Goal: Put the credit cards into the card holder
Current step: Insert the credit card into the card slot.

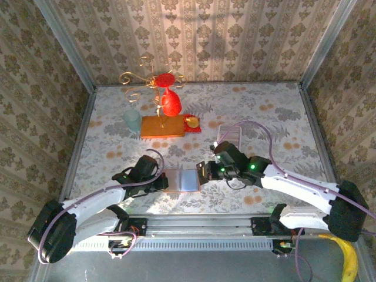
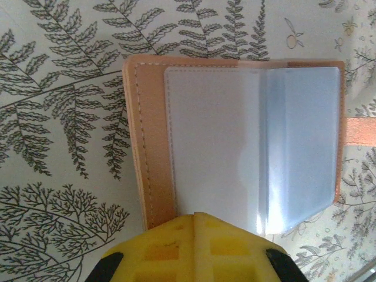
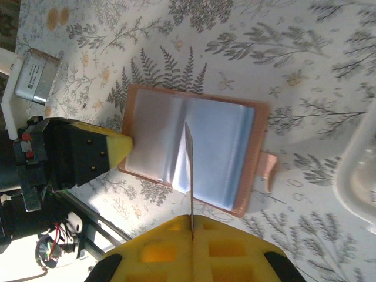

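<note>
Two grippers closed at one open card holder (image 3: 223, 153)

Low in the right wrist view, the right gripper (image 3: 192, 226) is pinched tight on one credit card (image 3: 189, 176), held edge-on above the holder's middle fold. At the left of that view, the left gripper (image 3: 120, 147) has its jaws pressed together, yellow tip touching the holder's edge. The holder lies spread open at centre frame on the fern-patterned table (image 3: 305, 76).
</note>
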Tool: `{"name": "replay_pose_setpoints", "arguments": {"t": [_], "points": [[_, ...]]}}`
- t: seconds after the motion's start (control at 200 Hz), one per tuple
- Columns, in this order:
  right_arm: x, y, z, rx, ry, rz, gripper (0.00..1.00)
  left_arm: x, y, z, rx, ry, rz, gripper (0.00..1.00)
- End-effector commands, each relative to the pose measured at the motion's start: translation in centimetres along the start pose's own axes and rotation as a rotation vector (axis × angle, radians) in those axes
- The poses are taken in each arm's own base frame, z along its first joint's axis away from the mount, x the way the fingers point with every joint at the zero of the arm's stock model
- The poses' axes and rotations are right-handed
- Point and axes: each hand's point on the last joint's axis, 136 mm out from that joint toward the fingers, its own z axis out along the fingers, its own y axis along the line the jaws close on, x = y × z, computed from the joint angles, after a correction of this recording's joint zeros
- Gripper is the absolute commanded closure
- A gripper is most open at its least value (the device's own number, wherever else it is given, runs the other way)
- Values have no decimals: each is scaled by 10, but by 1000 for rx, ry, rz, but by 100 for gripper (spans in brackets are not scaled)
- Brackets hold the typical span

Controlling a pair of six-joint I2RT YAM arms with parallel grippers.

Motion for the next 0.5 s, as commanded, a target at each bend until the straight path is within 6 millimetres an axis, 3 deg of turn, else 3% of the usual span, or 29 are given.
{"name": "replay_pose_setpoints", "arguments": {"t": [0.0, 0.225, 0.32, 0.495], "points": [[-8, 8, 16, -15, -45, 74, 100, 5, 7, 5, -24, 6, 11, 100], [-5, 27, 42, -35, -37, 86, 100, 11, 19, 10, -57, 20, 0, 100], [2, 27, 62, -23, -18, 110, 100, 13, 19, 13, -50, 26, -5, 100], [3, 30, 78, -15, -56, 150, 100, 16, 20, 14, -55, 33, -4, 100]]}}
